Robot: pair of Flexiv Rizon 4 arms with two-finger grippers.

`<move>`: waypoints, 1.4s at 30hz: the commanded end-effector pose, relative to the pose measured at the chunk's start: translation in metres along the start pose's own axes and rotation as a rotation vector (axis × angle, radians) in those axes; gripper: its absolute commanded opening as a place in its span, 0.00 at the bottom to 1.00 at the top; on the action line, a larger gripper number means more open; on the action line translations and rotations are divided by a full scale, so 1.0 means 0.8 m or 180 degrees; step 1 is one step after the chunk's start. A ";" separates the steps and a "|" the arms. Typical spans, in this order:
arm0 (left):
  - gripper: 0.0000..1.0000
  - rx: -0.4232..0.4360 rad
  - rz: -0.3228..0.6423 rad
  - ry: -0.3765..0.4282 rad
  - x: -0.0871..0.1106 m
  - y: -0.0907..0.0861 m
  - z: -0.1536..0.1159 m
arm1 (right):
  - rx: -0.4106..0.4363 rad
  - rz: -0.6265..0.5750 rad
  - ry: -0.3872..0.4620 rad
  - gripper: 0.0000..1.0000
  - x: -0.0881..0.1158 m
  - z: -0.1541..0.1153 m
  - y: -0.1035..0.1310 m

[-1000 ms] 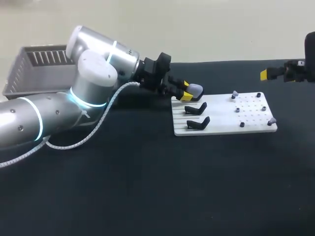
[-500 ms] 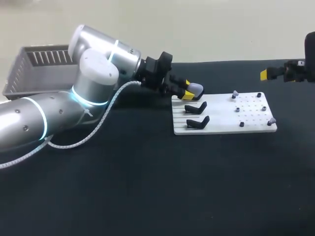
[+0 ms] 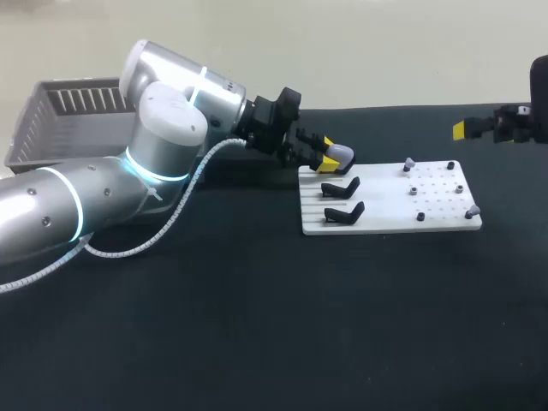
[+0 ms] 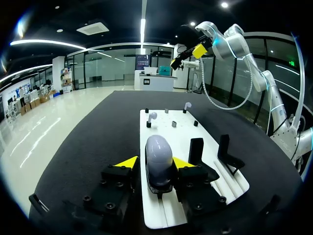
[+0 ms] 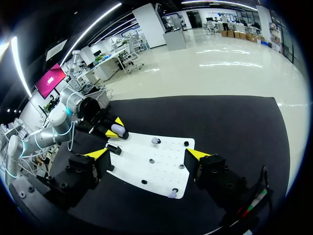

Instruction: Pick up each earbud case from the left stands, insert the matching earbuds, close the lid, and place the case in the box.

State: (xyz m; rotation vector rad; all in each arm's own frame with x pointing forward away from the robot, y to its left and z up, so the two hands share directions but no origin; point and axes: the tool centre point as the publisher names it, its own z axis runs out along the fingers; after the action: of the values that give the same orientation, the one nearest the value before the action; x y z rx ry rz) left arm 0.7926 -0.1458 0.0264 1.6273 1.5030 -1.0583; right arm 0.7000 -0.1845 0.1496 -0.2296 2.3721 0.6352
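Black surface point(image 3: 257, 342) carrying a white board point(image 3: 385, 224), the reference for all positions. Grey slatted box point(image 3: 51, 128): well apart from the board, beyond its stand end. Left hand point(image 4: 155, 162): at the board's far stand corner, part-open around the lavender earbud case point(image 4: 159, 152). Right hand point(image 5: 147, 153): released, hanging well clear of the board's opposite end. Two black stands point(image 3: 341, 187) beside the case are bare. Small lavender earbuds point(image 3: 409, 163) sit at the board's peg end.
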 end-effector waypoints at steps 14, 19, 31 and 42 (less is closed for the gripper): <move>0.00 -0.0058 0.0050 -0.0040 -0.004 -0.017 -0.002 | 0.0003 -0.0002 0.0001 1.00 0.000 -0.001 0.000; 0.00 -0.0118 0.0101 -0.0158 -0.008 -0.024 -0.008 | 0.0003 -0.0002 0.0001 1.00 0.000 -0.001 0.000; 0.00 -0.0272 0.0322 -0.0563 -0.055 -0.051 -0.030 | 0.0003 -0.0002 0.0001 1.00 0.000 -0.001 0.000; 0.00 -0.0374 0.0381 -0.0817 -0.092 -0.083 -0.034 | 0.0003 -0.0002 0.0001 1.00 0.000 -0.001 0.000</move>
State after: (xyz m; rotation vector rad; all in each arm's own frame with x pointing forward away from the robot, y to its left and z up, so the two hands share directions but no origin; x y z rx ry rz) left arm 0.7406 -0.1471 0.1058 1.5292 1.2063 -1.1534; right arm 0.7000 -0.1845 0.1496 -0.2296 2.3721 0.6352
